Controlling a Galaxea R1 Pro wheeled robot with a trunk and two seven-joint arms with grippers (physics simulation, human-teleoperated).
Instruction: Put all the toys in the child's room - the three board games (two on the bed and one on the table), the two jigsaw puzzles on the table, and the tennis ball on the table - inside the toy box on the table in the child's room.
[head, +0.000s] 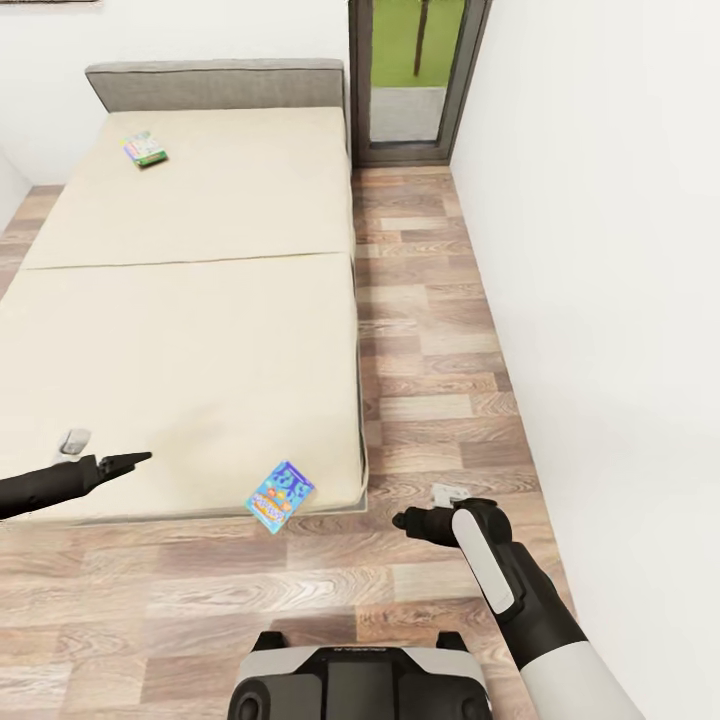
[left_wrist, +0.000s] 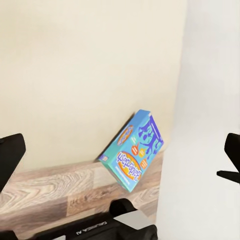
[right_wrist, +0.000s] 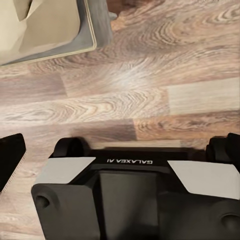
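the blue board game (head: 280, 496) lies at the bed's (head: 200, 330) near corner, partly overhanging the edge above the wood floor (head: 440, 330), so within reach from the aisle. a second, green-edged game box (head: 146, 149) sits near the headboard end. left gripper (head: 128, 461) hovers over the near edge of the mattress, fingers spread, empty. right gripper (head: 410, 521) hangs over the floor, also spread, holding nothing. neither game has been collected yet.

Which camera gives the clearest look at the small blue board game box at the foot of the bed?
The left wrist view: the small blue printed cardboard game box is large there, its lettering visible, at the beige mattress edge. The head view shows it smaller, overhanging the mattress corner above the wood floor.
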